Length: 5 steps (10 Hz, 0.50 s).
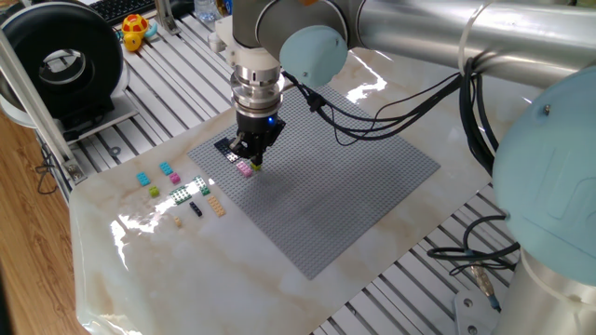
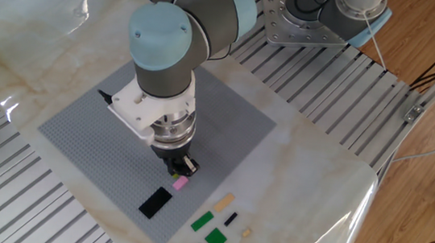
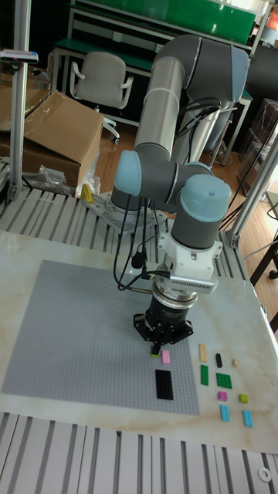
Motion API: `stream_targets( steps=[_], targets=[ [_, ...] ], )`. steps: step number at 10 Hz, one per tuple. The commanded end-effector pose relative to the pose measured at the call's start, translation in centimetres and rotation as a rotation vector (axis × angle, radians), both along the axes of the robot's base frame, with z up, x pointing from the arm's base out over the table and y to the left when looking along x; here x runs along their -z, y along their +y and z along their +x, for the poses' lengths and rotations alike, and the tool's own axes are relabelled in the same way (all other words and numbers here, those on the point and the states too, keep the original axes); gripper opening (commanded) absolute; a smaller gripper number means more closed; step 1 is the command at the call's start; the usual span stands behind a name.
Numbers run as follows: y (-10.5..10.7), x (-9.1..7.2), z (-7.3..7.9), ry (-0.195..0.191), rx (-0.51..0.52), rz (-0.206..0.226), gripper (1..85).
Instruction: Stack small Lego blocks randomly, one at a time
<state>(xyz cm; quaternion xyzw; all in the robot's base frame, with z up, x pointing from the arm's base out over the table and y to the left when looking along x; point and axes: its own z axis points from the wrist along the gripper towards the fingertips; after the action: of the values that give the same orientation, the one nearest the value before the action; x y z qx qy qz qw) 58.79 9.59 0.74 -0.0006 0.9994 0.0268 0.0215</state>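
**Claw low over baseplate, next to pink brick; placing step**

Claw [image 1: 253,154] sits just above the grey baseplate [image 1: 354,186] near its edge, the pink brick [image 1: 245,168] right beside its tips; a yellow-green bit [image 1: 256,165] shows at the fingertips, looks like a small brick pinched between them or just seated on the plate; cannot tell which, and cannot tell the claw's width from any view; tips are too small and dark.

Black plate [image 2: 155,202] lies flat on the baseplate, just beyond pink brick [image 2: 180,183] toward the corner; in the tall view claw [image 3: 162,337] hangs just beside pink brick [image 3: 165,356], with black plate [image 3: 164,384] next in line.

Loose bricks [image 1: 177,191] wait on the counter [image 1: 140,270] off the baseplate edge: cyan, pink, yellow-green, green, black, tan, all apart from each other; none stacked there.

Judgement: step in hand is pressing one brick down by the pink one; early in the task, most bricks untouched.

Next move calls for: straight vertical press to seat the studs; release; lift clear without dragging the pink brick; then over to the loose group for a single brick.
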Motion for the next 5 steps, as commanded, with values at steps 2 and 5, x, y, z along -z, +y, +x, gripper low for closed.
stream_targets(
  steps=[2, 5],
  targets=[
    [0.1, -0.7, -0.1, 0.005, -0.004, 0.027, 1.3],
    [-0.5, -1.5, -0.4, 0.019, -0.003, 0.019, 1.3]
  ],
)
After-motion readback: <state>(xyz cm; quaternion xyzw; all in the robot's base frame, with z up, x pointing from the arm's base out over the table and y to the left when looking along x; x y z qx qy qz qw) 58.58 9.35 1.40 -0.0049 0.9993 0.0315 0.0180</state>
